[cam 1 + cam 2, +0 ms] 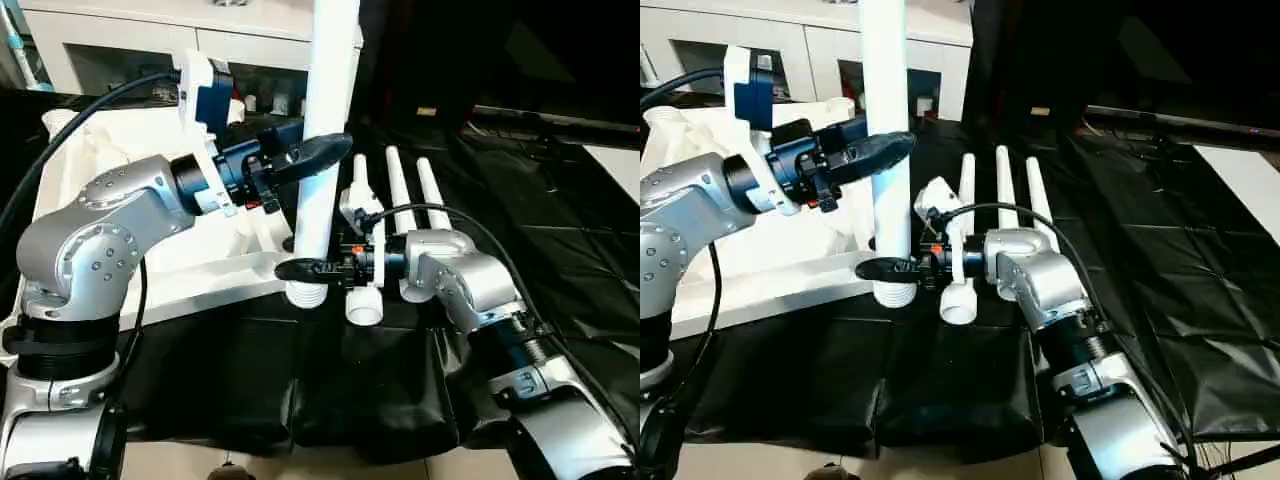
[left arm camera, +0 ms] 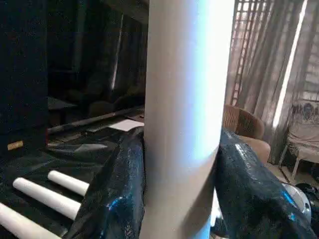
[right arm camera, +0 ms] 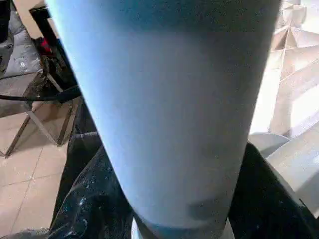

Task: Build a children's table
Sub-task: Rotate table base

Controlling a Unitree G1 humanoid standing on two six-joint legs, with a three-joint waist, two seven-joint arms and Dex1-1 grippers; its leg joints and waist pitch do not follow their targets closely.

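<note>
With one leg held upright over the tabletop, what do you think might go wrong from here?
1. The upright leg is tall; the left gripper grips it mid-height and the right gripper near its threaded end, so a slip could tilt it.
2. That end hangs at the tabletop edge; it might miss a socket.
3. Three spare legs lie beside the right forearm and could roll.

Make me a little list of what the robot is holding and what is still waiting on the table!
held thing: one white leg, standing upright
left end effector: clamped on the upright leg, higher up
right end effector: around the same leg near its threaded bottom end
tabletop: white, lying upside down on the black cover, beside the upright leg
waiting legs: three white ones lying side by side on the black cover
behind: white cabinet
</note>
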